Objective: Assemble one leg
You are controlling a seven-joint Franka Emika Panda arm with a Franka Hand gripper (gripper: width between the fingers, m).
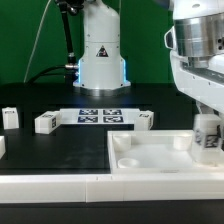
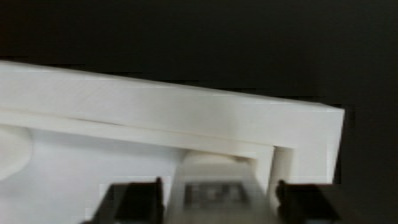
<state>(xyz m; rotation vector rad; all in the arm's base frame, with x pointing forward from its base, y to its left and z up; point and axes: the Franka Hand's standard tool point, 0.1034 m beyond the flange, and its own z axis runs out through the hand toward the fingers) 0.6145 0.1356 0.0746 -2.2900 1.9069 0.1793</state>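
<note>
My gripper (image 1: 207, 122) hangs at the exterior view's right, shut on a small white leg (image 1: 208, 135) with a tag on its face. The leg is upright over the right end of the large flat white tabletop (image 1: 150, 157), at or just above its surface; I cannot tell if it touches. In the wrist view the leg (image 2: 217, 196) sits blurred between the two dark fingers (image 2: 132, 203), with the tabletop's raised edge and corner (image 2: 214, 118) beyond. Three more legs (image 1: 10, 117), (image 1: 45, 122), (image 1: 147, 120) lie on the black table.
The marker board (image 1: 100, 115) lies in front of the robot base (image 1: 100, 55). A low white wall (image 1: 60, 187) runs along the front. The black table (image 1: 40, 140) shows on the exterior view's left.
</note>
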